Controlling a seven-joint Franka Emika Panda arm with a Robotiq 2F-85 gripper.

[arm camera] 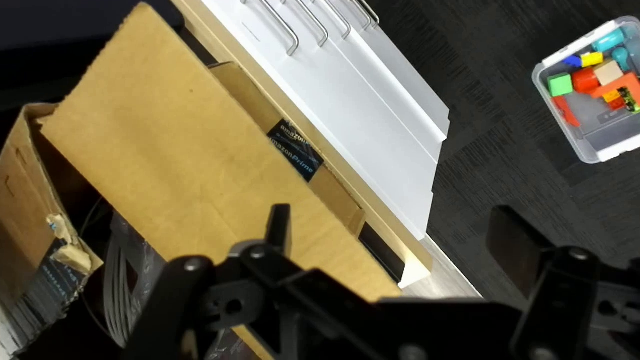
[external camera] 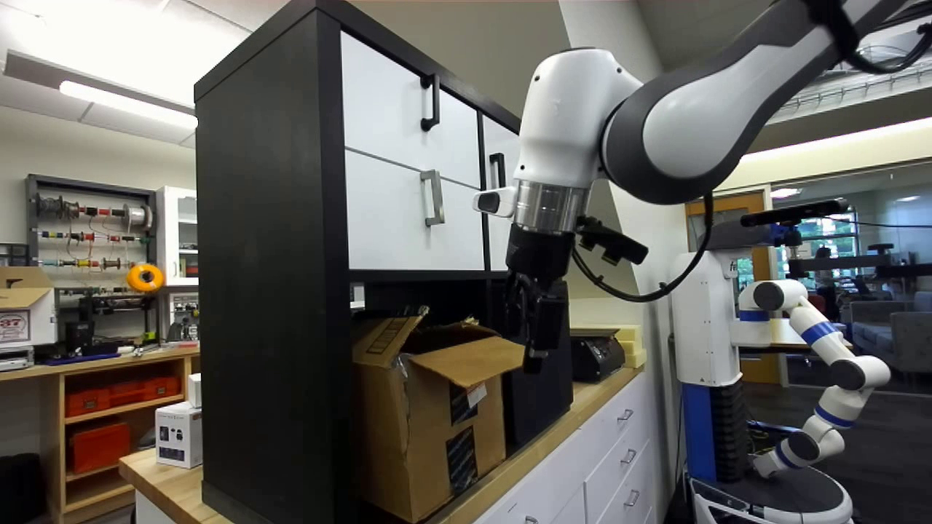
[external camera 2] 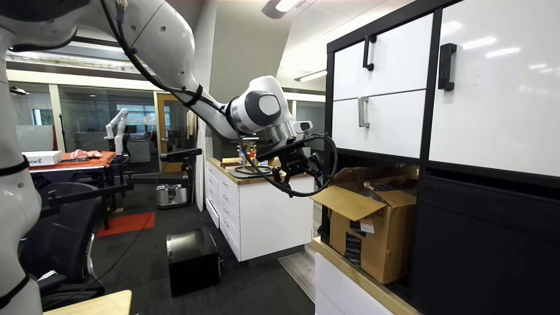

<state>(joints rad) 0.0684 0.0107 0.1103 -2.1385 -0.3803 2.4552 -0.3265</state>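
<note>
Black-and-white cabinet [external camera: 262,255] standing on the wooden counter [external camera: 171,477]. Box [external camera 2: 372,245] sits in the cabinet's lower part, front side close to the counter's front edge, top open. Its flap [arm camera: 200,165] slopes outward toward that edge. Gripper [arm camera: 392,225] hangs by the flap's outer end, pointing down. Step in hand, best read: positioning at the flap, no grip made. Next move, if it's the flap that gets pinched, calls for setting its edge squarely between the fingers [arm camera: 517,250] before closing; card looks bendy, so gentle contact. Fingers are wide apart, holding nothing. Wrist view: one overlaps the flap, the other is out past its edge. Touching or just above: can't tell from any view.
</note>
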